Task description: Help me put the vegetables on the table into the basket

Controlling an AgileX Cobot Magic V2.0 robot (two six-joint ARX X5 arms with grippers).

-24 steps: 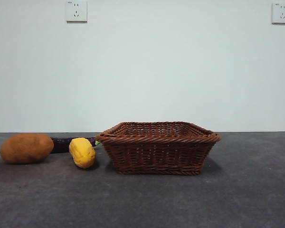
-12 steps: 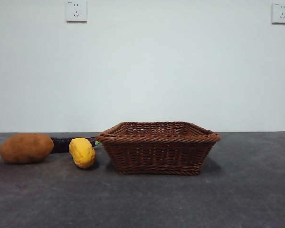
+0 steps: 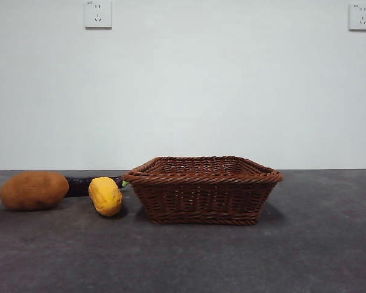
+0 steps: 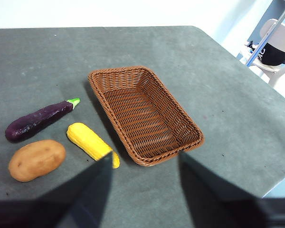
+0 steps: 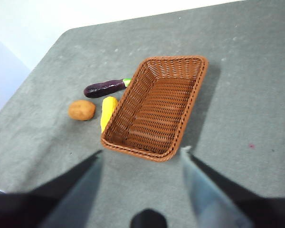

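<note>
While both arms hang high above the table (image 3: pixel 317 256), the left gripper (image 4: pixel 142 164) and the right gripper (image 5: pixel 140 159) each hold their jaws spread wide and grip nothing. The woven basket (image 3: pixel 202 190) sits on the grey surface with no vegetable inside. Beside one long wall lie the three vegetables: the yellow lumpy one (image 3: pixel 105 196) just beside the basket, the brown potato (image 3: pixel 34 190) farther out, and the purple eggplant (image 4: pixel 38 119) behind them, its green stem toward the basket.
</note>
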